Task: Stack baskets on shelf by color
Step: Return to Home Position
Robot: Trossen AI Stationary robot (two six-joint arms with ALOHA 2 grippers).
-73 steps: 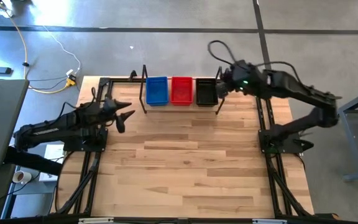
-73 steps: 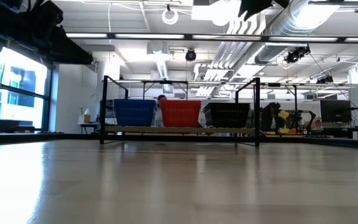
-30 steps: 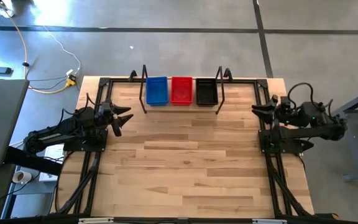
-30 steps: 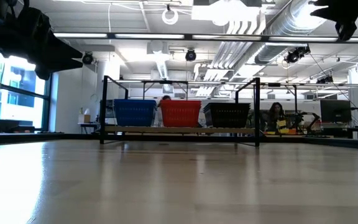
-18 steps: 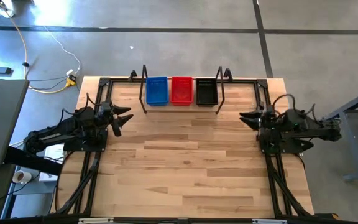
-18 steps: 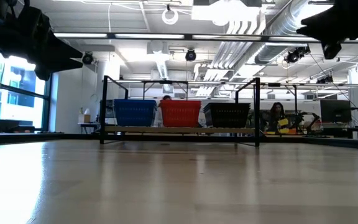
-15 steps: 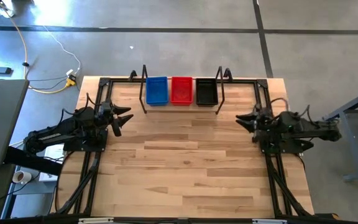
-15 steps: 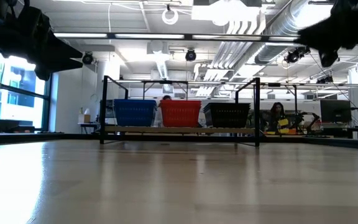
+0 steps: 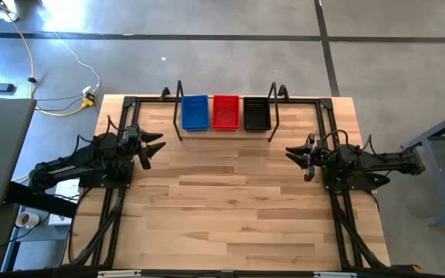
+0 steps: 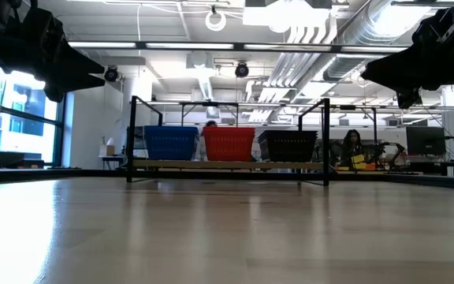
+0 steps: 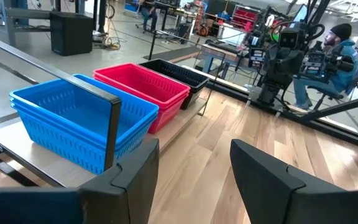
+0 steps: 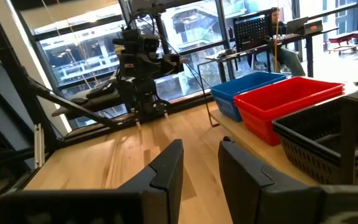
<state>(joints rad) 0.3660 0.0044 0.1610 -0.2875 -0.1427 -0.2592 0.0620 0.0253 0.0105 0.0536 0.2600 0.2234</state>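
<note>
The right gripper (image 9: 296, 154) has pulled back from the far shelf (image 10: 211, 165) to the right edge of the surface (image 9: 230, 201), its fingers spread and empty. The left gripper (image 9: 157, 142) waits at the left edge, fingers also spread. On the shelf, the blue baskets (image 9: 195, 113), red baskets (image 9: 225, 112) and black baskets (image 9: 256, 113) stand side by side, so the sorting looks finished.

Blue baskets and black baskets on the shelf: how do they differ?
Colour: the blue baskets are bright blue, while the black baskets are black. Place: in the high view the blue baskets stand at the left end of the shelf and the black baskets at its right end, with the red baskets between them. Both are perforated, rectangular and upright.
</note>
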